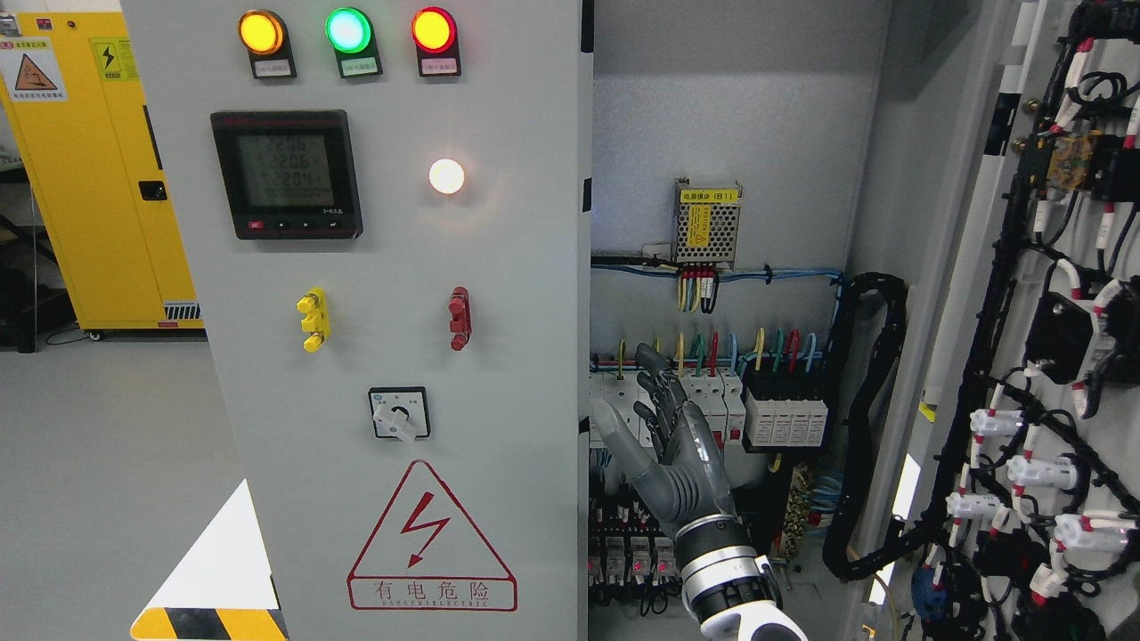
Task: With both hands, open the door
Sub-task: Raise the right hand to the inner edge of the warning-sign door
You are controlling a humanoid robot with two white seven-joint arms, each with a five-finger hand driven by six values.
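A single robot hand, grey and black with a silver-white wrist, rises from the bottom edge right of the middle, so it reads as the right hand; its fingers are spread and upright, holding nothing. Just to its left runs the vertical edge of the left door, closed, its thumb near that edge though contact cannot be told. The right door stands swung wide, well to the hand's right, its inner face covered in black cable bundles. Between the two, the cabinet interior lies open, with bare grey wall above the hand. Behind the fingers sits a row of white breakers; higher up, one perforated power supply. The closed door carries three indicator lamps, one white lamp, one meter, two handles, and one rotary switch.
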